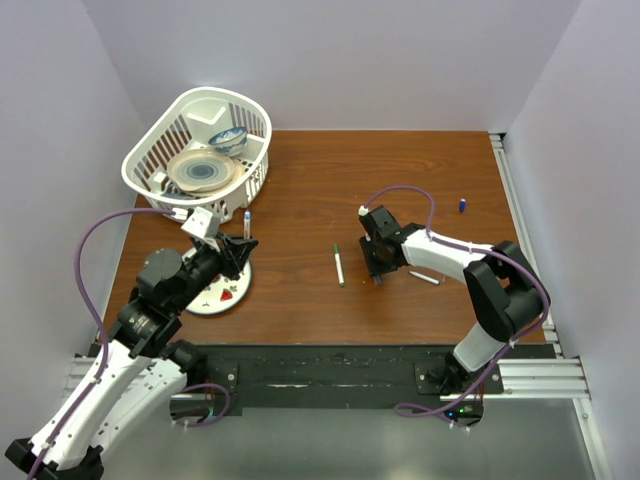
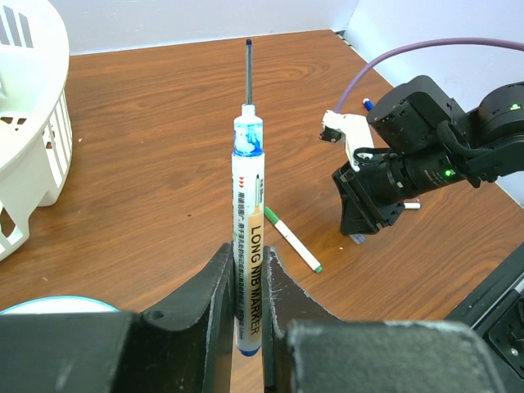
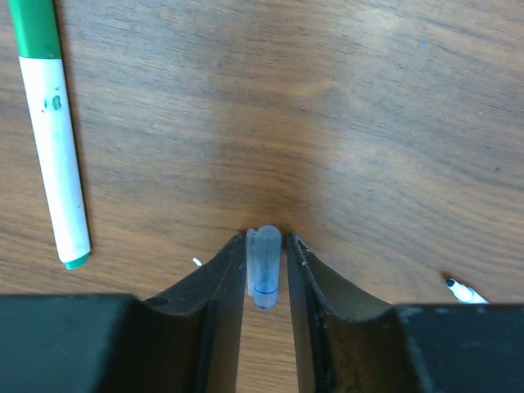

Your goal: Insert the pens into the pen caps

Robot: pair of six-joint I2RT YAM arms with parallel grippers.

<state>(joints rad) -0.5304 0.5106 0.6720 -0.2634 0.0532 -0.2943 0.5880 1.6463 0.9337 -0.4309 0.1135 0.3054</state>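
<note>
Left end effector [image 2: 247,270] was nearly closed, fingers clamped on the lower barrel of a white pen [image 2: 248,237] marked "LONG NIB MARKER". The blue-stained collar and long thin nib pointed away from the wrist. From overhead that pen [image 1: 246,222] stood just off the near corner of the white basket [image 1: 258,140], above a small plate [image 1: 225,293] sitting under the left arm

Right end effector [image 3: 264,241] was down at the table [image 1: 300,180], jaws narrowed to the width of a pale grey-blue cap [image 3: 264,270] and still closing around it. Couldn't tell whether the cap was resting on the wood or just off it

Green pen [image 1: 339,265] lay flat mid-table, between the two arms and just left of the right end effector [image 1: 378,262]. The right wrist camera showed it clear of the fingers [image 3: 53,139]

Third pen [image 1: 424,278] lay flat on the table close beside the right forearm, dark tip just visible [image 3: 463,291]

Dark blue cap [image 1: 463,205] sat alone towards the far right of the table, well apart from everything else

Green cap: couldn't pick it out for sure
</note>
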